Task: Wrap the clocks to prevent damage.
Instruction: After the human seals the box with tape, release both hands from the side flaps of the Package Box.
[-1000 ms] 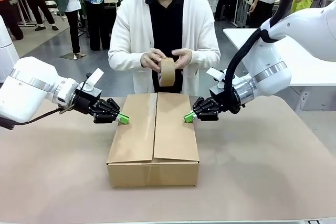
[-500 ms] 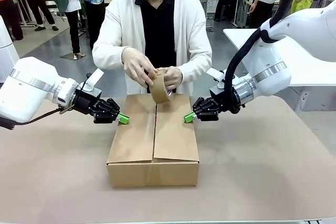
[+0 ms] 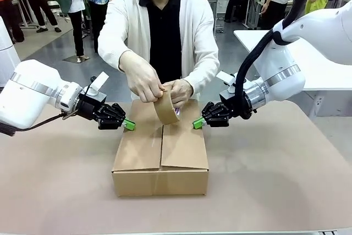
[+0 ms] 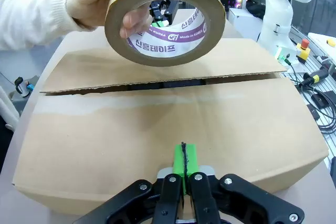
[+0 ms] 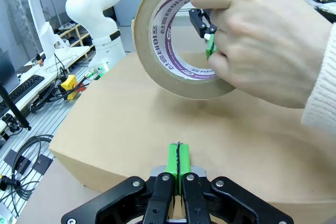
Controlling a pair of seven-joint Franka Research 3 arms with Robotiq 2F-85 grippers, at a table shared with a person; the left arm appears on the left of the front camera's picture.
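Clocks, I judge, sit inside the closed cardboard box (image 3: 160, 152) mid-table. Left gripper (image 3: 129, 125) and right gripper (image 3: 198, 123), both pinched shut and empty, steady its flaps. The person's hands (image 3: 142, 81) hold the tape roll (image 3: 166, 107) over the seam, so taping it looks next.

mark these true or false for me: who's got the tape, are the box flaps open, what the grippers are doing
1. The person holds a tape roll above the far end of the cardboard box: true.
2. The box's top flaps stand open: false. They are folded down, with a thin gap between them.
3. The left gripper and the right gripper are both shut: true.
4. The left gripper grips the tape roll: false. It holds nothing and sits at the box's left side; the person has both hands on the roll.
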